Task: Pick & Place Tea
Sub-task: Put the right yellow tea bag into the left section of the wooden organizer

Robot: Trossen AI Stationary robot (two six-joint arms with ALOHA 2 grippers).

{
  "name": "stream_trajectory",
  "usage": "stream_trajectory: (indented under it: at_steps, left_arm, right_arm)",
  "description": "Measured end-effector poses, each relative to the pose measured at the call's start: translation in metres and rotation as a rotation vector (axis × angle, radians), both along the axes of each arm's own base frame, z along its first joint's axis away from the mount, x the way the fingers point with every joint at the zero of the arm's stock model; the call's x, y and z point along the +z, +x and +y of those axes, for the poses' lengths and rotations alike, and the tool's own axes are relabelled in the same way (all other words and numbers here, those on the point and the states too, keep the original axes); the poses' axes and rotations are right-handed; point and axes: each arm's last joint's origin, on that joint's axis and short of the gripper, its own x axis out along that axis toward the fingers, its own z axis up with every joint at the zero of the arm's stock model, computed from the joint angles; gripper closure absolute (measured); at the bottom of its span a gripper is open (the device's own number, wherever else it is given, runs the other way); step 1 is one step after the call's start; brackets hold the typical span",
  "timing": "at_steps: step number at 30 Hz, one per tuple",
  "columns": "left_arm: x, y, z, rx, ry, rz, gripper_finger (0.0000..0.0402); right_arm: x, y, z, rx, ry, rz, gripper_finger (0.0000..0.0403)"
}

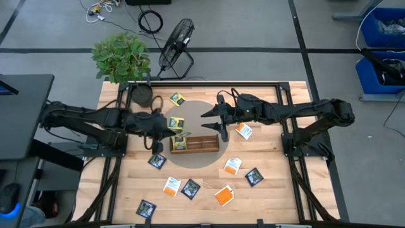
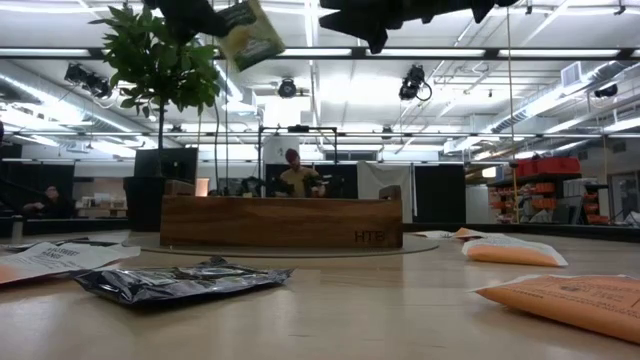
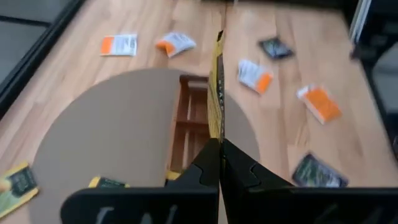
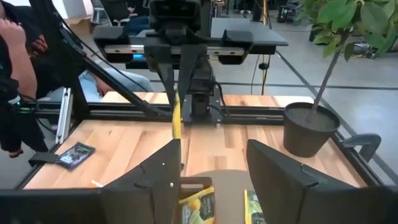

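Pinching a flat yellow-green paper tea sachet (image 3: 217,93) edge-on, my left claw (image 3: 220,148) is clamped on it above the long brown wooden tray (image 1: 195,144), ready to drop it in. My right claw (image 1: 215,114) waits apart opposite, empty.

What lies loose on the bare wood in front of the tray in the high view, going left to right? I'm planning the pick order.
Navy sachet → navy sachet → orange-and-white sachet → navy sachet → orange sachet → orange-and-white sachet → navy sachet.
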Motion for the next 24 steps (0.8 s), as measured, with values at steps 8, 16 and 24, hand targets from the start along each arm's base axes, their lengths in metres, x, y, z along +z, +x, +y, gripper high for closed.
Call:
stream_trajectory:
  at_steps: [8, 16, 24]
  left_arm:
    - [0.025, 0.03, -0.005, -0.064, 0.059, 0.112, 0.0401]
    - [0.039, 0.044, -0.005, -0.094, 0.101, 0.133, 0.0401]
    - [0.041, 0.045, 0.001, -0.069, 0.103, 0.132, 0.04]
  right_arm:
    - [0.002, 0.004, 0.003, 0.042, 0.063, -0.047, 0.0211]
    - [-0.013, 0.018, 0.01, 0.062, 0.104, -0.03, 0.0211]
    - [-0.014, 0.023, 0.016, 0.078, 0.113, -0.065, 0.0211]
